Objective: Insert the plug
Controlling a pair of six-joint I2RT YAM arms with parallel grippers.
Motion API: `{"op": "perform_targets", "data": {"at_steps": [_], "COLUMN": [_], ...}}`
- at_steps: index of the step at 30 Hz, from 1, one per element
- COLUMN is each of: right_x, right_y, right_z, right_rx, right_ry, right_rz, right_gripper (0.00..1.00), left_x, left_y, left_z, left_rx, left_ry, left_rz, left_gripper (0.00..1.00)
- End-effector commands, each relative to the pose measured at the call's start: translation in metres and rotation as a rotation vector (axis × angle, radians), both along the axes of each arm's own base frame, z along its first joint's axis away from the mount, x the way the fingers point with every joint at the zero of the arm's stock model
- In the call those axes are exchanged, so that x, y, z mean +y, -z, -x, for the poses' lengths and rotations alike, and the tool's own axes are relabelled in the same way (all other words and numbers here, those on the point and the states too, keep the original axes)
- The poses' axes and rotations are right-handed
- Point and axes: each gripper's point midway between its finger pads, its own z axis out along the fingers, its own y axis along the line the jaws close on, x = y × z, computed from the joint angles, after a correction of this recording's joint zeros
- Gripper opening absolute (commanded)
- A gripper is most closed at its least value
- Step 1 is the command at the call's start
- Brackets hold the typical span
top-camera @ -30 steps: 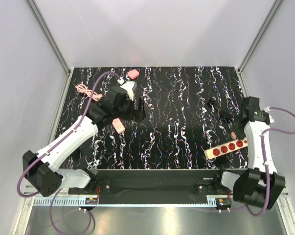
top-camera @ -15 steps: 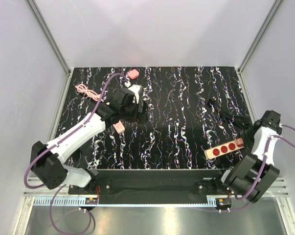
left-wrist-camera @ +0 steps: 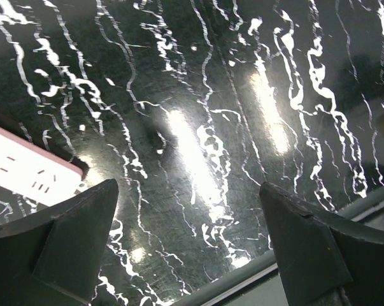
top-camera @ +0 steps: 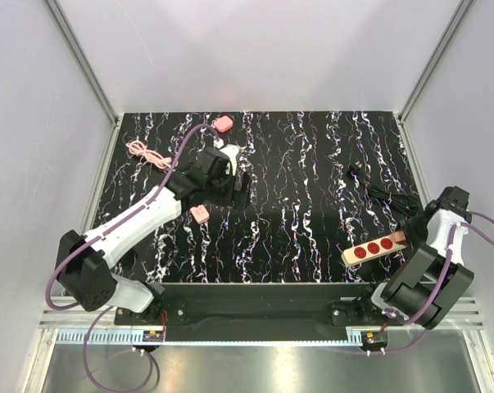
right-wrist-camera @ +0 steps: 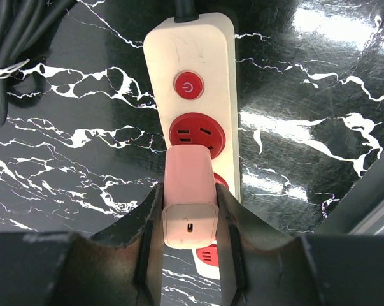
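Right gripper [right-wrist-camera: 189,191]: it is closed on the plug, with one finger pressed on each long side.
Plug [right-wrist-camera: 190,213]: it is held over the strip, right on top of a red socket. The pins are hidden, so it cannot be told if they are in yet.
How the plug feels: it is judged to be light, hard and smooth. It will likely not bend or squash. It could slip or tip if it is held loosely.
Where it is best held: the two flat sides are best, as is done now. The pin end must be left free.
Strip [right-wrist-camera: 190,51]: it is laid flat on the table [top-camera: 312,164]. Nothing is seen holding it down, so it may be pushed along when the plug is pressed in.
Socket [right-wrist-camera: 197,135]: one free socket is seen just past the plug.
Button [right-wrist-camera: 188,85]: it is found past that socket and should not be bumped.
Cord [right-wrist-camera: 13,38]: black loops are seen to the left of the strip.
Left gripper [left-wrist-camera: 186,191]: it is spread wide with nothing in it, well apart from the strip.
Pink block [left-wrist-camera: 26,167]: it is laid just beside the left gripper.
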Motion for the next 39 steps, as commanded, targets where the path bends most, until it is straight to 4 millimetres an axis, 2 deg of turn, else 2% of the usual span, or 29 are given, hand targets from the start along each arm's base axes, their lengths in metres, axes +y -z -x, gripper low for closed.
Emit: {"op": "perform_targets", "data": {"at_steps": [1, 5, 7, 11, 13, 14, 16, 17, 18, 20, 24, 32, 37, 39], "right_x": [-0.015, -0.019, -0.025, -0.029, -0.034, -0.035, -0.034, -0.032, -0.031, -0.029, -0.025, -0.021, -0.016, -0.012], "right_y": [-0.009, -0.015, -0.014, -0.024, -0.031, -0.029, -0.028, -0.022, -0.020, -0.017, -0.019, -0.017, -0.013, -0.008], "right_z": [-0.011, -0.015, -0.010, -0.010, -0.012, -0.012, -0.014, -0.012, -0.012, -0.013, -0.017, -0.007, -0.008, -0.009], "right_rx": [-0.024, -0.024, 0.009, 0.010, 0.010, 0.022, 0.028, 0.045, 0.047, 0.043, 0.029, 0.073, 0.078, 0.087], "right_ry": [0.022, 0.023, 0.036, 0.039, 0.043, 0.042, 0.026, 0.019, 0.015, 0.013, -0.015, -0.027, -0.039, -0.067], "right_rz": [0.047, 0.049, 0.076, 0.095, 0.116, 0.111, 0.097, 0.082, 0.074, 0.064, 0.040, 0.064, 0.051, 0.028], "right_gripper": [0.00, 0.00, 0.00, 0.00, 0.00, 0.00, 0.00, 0.00, 0.00, 0.00, 0.00, 0.00, 0.00, 0.00], "left_x": [-0.023, -0.064, -0.077, -0.120, -0.144, -0.160, -0.181, -0.194, -0.202, -0.218, -0.229, -0.221, -0.212, -0.208], "left_y": [-0.014, -0.026, -0.026, -0.008, -0.004, -0.002, 0.000, 0.004, 0.006, 0.010, 0.017, 0.027, 0.027, 0.018], "left_z": [0.002, 0.019, 0.025, 0.041, 0.056, 0.061, 0.073, 0.076, 0.081, 0.082, 0.083, 0.076, 0.082, 0.081], "left_rx": [-0.026, -0.010, -0.036, -0.019, 0.002, 0.015, 0.031, 0.054, 0.064, 0.089, 0.107, 0.089, 0.099, 0.074], "left_ry": [0.080, 0.151, 0.165, 0.231, 0.303, 0.347, 0.408, 0.432, 0.451, 0.471, 0.480, 0.444, 0.448, 0.441], "left_rz": [0.053, 0.104, 0.083, 0.062, 0.093, 0.119, 0.146, 0.166, 0.178, 0.197, 0.198, 0.156, 0.154, 0.159], "left_gripper": [0.99, 0.94, 0.93, 0.91, 0.88, 0.81, 0.73, 0.64, 0.58, 0.53, 0.54, 0.60, 0.64, 0.65]}}
